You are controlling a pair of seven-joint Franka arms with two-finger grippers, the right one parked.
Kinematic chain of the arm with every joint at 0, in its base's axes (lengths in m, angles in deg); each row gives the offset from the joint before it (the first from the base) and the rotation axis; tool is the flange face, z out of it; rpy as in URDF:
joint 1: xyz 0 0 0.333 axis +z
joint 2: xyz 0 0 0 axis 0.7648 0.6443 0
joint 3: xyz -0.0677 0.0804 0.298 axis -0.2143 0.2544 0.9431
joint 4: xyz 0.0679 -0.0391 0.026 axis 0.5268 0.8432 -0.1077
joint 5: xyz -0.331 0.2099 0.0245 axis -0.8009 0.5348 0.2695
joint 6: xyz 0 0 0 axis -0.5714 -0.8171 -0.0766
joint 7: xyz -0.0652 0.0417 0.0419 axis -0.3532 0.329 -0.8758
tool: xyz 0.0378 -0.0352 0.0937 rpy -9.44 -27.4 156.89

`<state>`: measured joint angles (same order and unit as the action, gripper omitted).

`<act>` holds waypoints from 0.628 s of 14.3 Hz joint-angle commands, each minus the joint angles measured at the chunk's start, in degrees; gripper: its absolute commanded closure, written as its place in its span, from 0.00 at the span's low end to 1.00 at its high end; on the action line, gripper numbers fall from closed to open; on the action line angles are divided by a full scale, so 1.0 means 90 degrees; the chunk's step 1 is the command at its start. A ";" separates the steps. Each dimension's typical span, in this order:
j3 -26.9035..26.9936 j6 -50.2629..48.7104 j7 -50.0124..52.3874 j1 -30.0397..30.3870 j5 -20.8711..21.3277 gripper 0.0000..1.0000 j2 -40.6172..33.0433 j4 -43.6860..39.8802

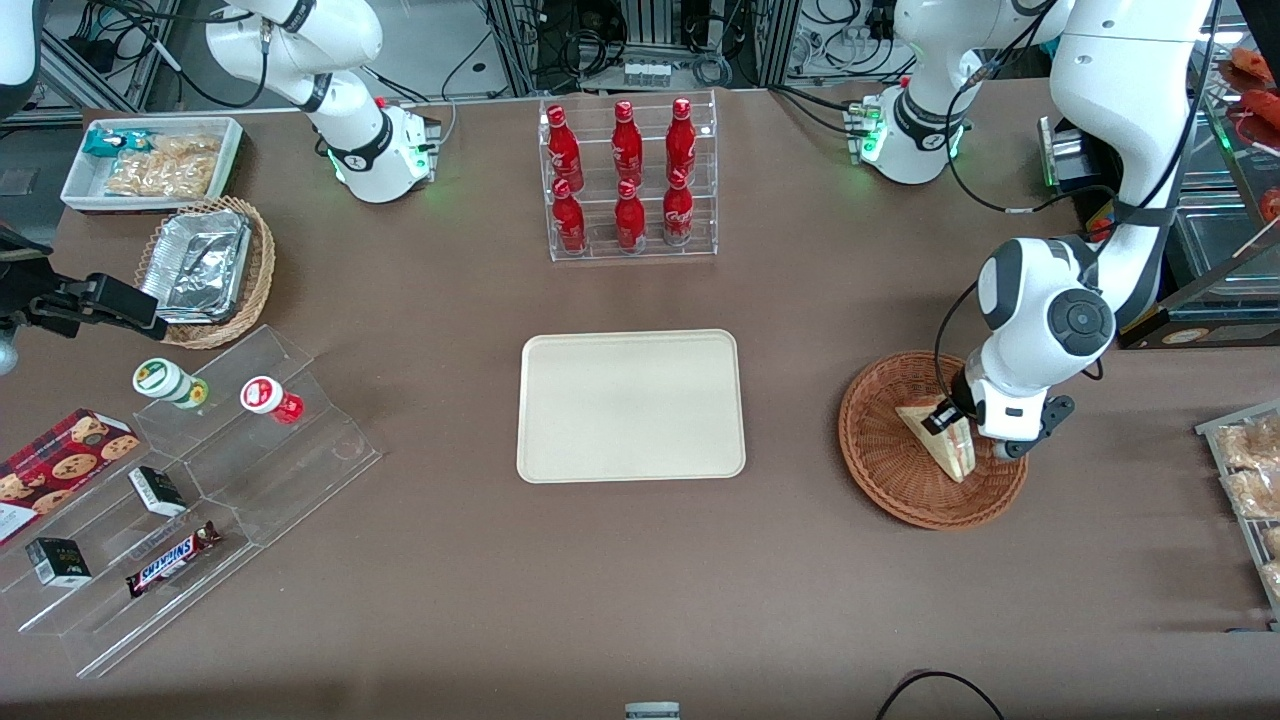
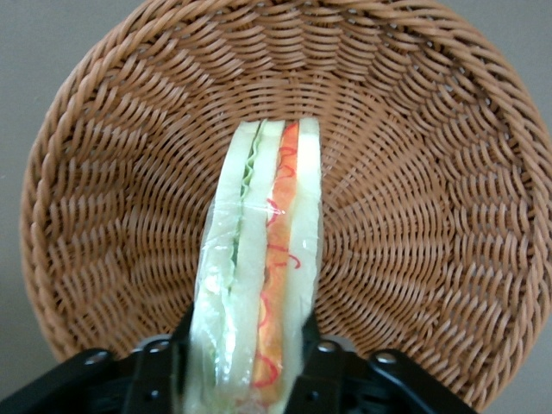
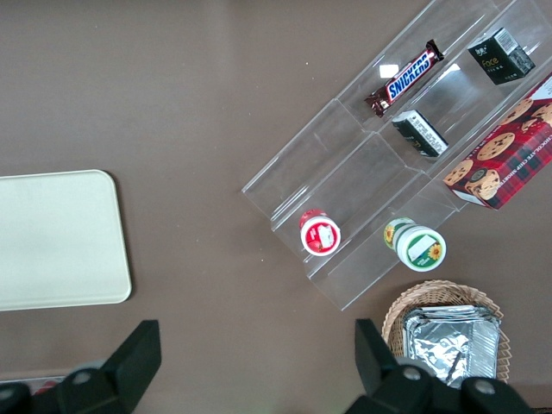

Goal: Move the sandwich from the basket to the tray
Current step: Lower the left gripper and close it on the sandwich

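The sandwich [image 1: 940, 437] is a wrapped white-bread wedge standing on edge in the reddish-brown wicker basket [image 1: 880, 450], toward the working arm's end of the table. The wrist view shows its green, orange and red filling [image 2: 263, 285] over the basket weave [image 2: 414, 172]. My gripper [image 1: 962, 432] is down in the basket, with a black finger [image 2: 321, 366] pressed against each bread face, shut on the sandwich. The cream tray [image 1: 631, 405] lies flat and bare at the table's middle, also seen from the parked arm [image 3: 52, 237].
A clear rack of red bottles [image 1: 628, 180] stands farther from the front camera than the tray. Toward the parked arm's end are a clear stepped shelf with snacks [image 1: 190, 490], a tan basket of foil containers [image 1: 205, 268] and a white bin [image 1: 150, 160]. Packaged goods [image 1: 1250, 470] sit at the working arm's table edge.
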<state>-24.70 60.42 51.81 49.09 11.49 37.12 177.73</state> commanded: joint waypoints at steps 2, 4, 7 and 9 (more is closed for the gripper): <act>-0.0039 -0.1975 0.0072 -0.0378 0.0051 0.92 -0.0140 -0.1226; -0.0039 -0.2780 -0.0316 -0.0701 0.0186 0.91 0.0045 -0.1931; -0.0039 -0.3017 -0.1031 -0.1277 0.0441 0.90 0.0328 -0.2440; -0.0039 -0.2998 -0.1090 -0.1745 0.0413 0.91 0.0659 -0.2772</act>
<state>-25.57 34.69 43.73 37.03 14.37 38.46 157.75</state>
